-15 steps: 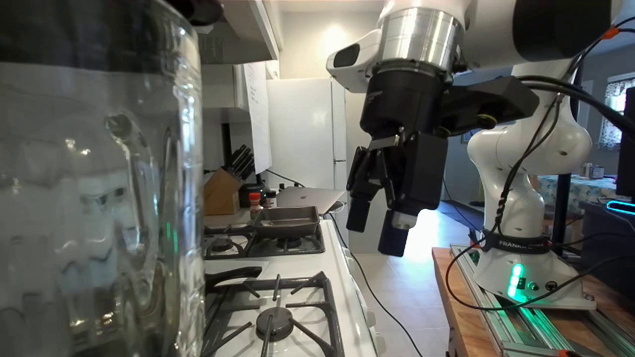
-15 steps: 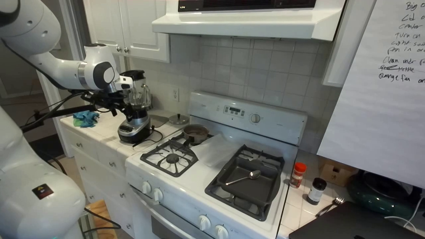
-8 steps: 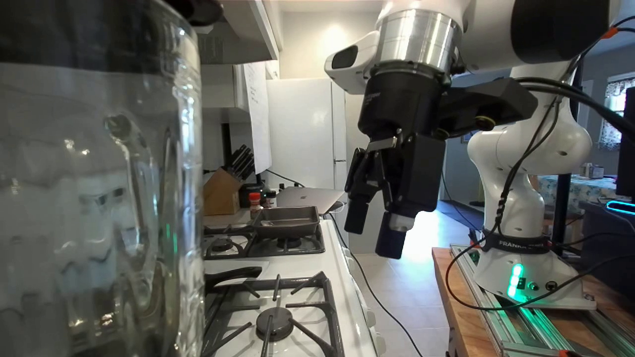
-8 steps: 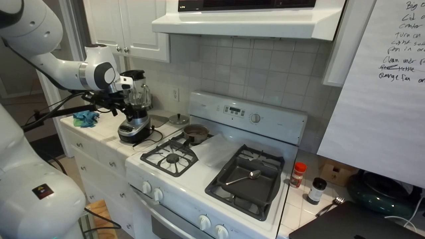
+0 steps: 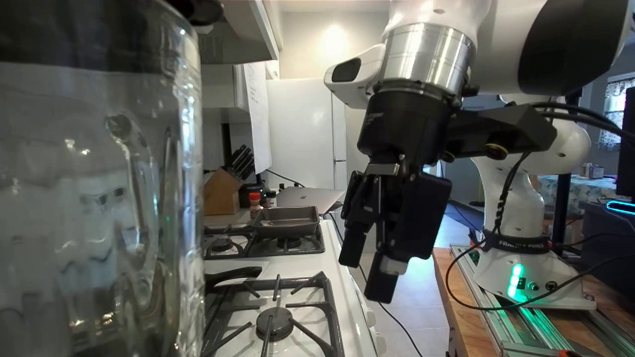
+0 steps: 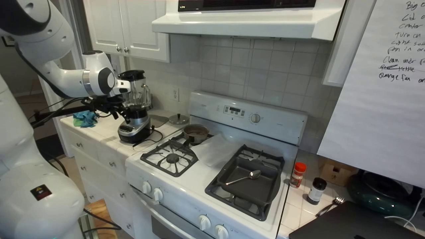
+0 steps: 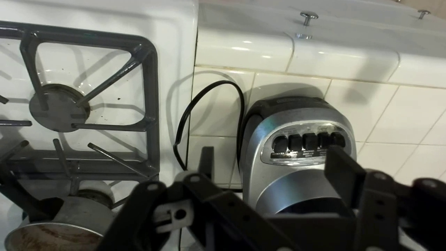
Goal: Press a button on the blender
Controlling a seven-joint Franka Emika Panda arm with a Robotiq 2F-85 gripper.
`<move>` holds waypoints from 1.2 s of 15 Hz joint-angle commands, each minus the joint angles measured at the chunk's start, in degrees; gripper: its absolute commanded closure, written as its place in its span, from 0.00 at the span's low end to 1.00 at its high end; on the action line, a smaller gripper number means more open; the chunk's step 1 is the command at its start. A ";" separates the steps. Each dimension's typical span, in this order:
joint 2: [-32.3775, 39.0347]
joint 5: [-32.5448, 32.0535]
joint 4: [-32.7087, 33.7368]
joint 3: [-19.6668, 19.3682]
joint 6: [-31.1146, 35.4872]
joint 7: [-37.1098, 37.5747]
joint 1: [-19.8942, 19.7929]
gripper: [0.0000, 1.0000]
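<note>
One blender (image 6: 138, 110), ribbed clear jar (image 6: 138, 93) on silver-and-black base (image 6: 136, 127), stood on the white-tiled table (image 6: 101, 128) at ten o'clock from the white gas stove (image 6: 192, 181) in an exterior view, black hinged jaws spread nearby.

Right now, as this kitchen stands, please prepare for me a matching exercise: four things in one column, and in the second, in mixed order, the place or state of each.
1. spoon
2. gripper
3. blender
4. saucepan

A. open, holding nothing
B. lying in the dark rectangular pan
C. toward the back of the stove
D. standing on the tiled counter

Pairs: 1-B, 2-A, 3-D, 4-C
</note>
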 commanded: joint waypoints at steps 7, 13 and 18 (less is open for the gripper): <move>12.39 -20.43 7.94 1.01 1.41 15.27 -0.64 0.92; 20.31 -34.45 13.36 -1.91 3.72 25.69 1.19 1.00; 25.86 -39.03 16.68 -4.40 4.86 31.16 4.02 1.00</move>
